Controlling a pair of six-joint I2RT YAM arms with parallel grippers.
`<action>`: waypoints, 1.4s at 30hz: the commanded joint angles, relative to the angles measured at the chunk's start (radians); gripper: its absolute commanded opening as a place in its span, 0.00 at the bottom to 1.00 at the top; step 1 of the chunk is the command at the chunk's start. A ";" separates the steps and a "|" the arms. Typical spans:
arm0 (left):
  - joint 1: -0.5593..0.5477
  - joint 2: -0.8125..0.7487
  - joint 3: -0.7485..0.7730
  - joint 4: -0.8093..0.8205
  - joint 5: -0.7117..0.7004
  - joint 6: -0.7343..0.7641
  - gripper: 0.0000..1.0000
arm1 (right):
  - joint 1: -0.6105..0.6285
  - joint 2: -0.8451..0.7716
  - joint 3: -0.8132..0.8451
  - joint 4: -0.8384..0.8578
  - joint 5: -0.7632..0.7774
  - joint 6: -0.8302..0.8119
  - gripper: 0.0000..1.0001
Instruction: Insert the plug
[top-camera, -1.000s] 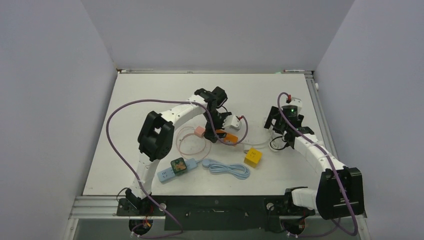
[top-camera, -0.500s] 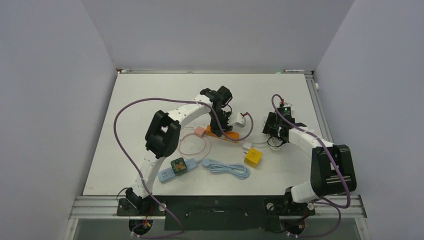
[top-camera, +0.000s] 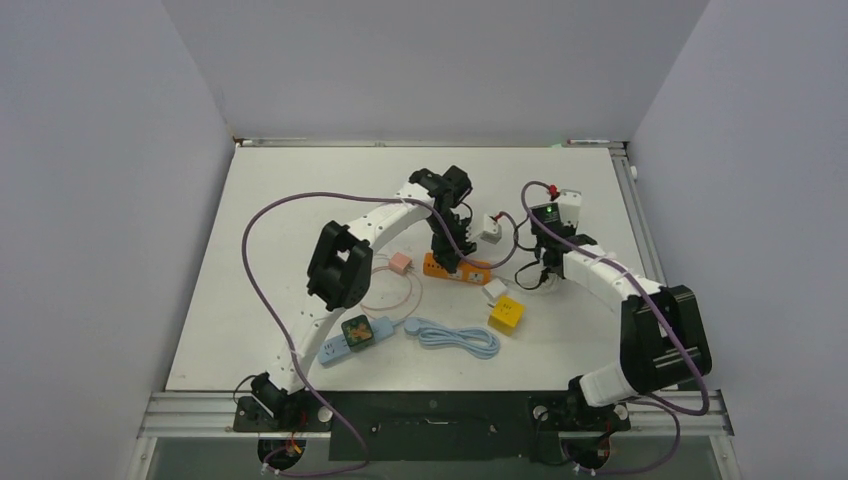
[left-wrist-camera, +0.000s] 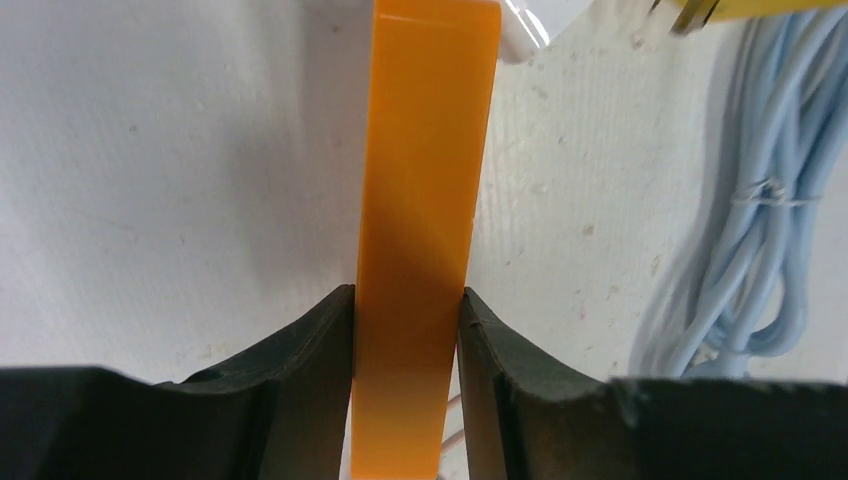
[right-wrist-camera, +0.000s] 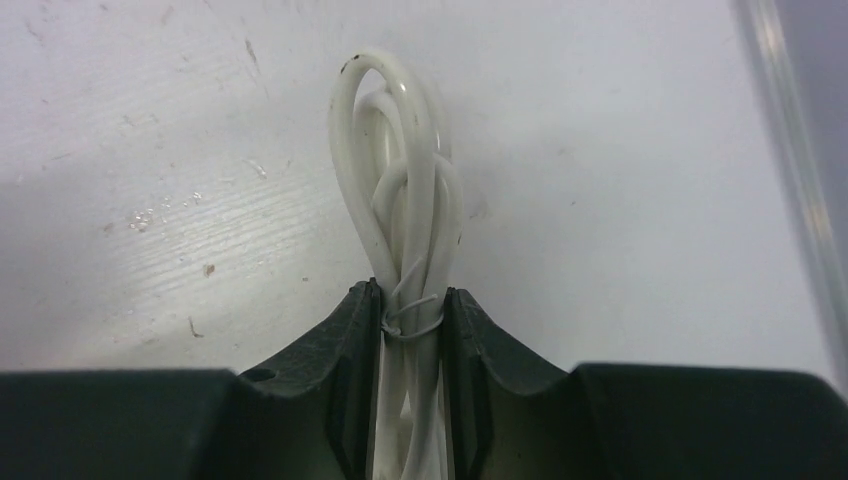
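The left hand, clamped on the orange power strip, has slid it along the tabletop a little nearer the yellow cube. The right hand, gripping the white cable bundle, has stayed nearly in place.

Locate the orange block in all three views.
Top external: orange block mid-table, gripped by the left pincer.
Left wrist: orange block centre frame, running top to bottom, clamped between the fingers.
Right wrist: not in it; only a white cable bundle shows.
Shared landmark: light blue cable, right of the block in left wrist, below it in top external.
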 joint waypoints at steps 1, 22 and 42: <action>-0.003 0.068 0.139 -0.135 0.229 -0.120 0.06 | 0.148 -0.078 0.091 -0.031 0.490 -0.040 0.05; 0.072 0.009 -0.134 0.341 0.006 -0.434 0.31 | 0.017 0.127 0.059 0.235 0.203 -0.016 0.39; 0.136 -0.003 -0.188 0.339 0.310 -0.520 0.25 | -0.073 -0.123 0.037 0.258 -0.327 0.075 0.79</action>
